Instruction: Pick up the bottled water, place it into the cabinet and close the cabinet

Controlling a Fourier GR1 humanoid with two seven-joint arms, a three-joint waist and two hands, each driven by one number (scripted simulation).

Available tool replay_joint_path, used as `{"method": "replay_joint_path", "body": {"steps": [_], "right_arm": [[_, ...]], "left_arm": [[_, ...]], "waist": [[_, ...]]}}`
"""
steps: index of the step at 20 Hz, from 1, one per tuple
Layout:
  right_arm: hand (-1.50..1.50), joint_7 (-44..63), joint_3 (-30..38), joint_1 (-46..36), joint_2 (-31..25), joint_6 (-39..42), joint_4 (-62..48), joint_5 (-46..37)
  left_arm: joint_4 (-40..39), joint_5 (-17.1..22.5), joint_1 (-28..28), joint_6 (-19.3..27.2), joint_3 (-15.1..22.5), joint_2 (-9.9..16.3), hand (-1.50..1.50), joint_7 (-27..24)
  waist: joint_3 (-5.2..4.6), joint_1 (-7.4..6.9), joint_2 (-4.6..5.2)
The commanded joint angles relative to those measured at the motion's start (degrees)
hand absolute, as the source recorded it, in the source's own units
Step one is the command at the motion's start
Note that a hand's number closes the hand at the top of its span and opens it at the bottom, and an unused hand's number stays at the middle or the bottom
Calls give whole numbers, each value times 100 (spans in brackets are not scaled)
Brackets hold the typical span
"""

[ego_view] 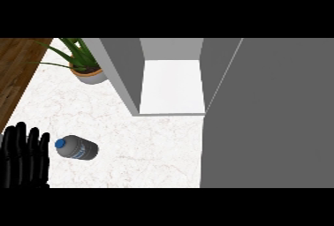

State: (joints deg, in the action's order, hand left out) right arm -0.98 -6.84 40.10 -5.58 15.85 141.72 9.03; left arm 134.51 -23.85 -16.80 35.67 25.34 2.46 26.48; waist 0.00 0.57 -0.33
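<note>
A small water bottle [77, 148] with a blue cap lies on its side on the white marble counter [143, 150], cap pointing left. My left hand [26, 156] shows at the lower left edge with straight fingers pointing up, just left of the bottle and apart from it. The grey cabinet [171, 73] stands open at the back, its white shelf [173, 86] bare. Its open door [271, 114] fills the right side of the view. My right hand does not show.
A potted green plant [85, 66] stands at the back left, beside the cabinet's left wall. A wooden surface [16, 70] runs along the counter's left edge.
</note>
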Motion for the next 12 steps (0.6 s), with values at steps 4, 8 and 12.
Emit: {"method": "replay_joint_path", "body": {"steps": [4, 8, 12], "right_arm": [[-150, 93, 228, 778, -105, 199, 1088, 473], [-150, -498, 327, 1185, -75, 516, 898, 528], [-150, -281, 116, 1288, -39, 485, 1233, 376]], "left_arm": [[-421, 643, -230, 114, -572, 60, -150, -667], [-721, 1233, -95, 26, -1079, 51, -150, -821], [-1321, 1675, -10, -19, -1463, -43, -150, -1339]], "waist": [[-9, 10, 9], [-7, 57, 5], [-13, 49, 18]]}}
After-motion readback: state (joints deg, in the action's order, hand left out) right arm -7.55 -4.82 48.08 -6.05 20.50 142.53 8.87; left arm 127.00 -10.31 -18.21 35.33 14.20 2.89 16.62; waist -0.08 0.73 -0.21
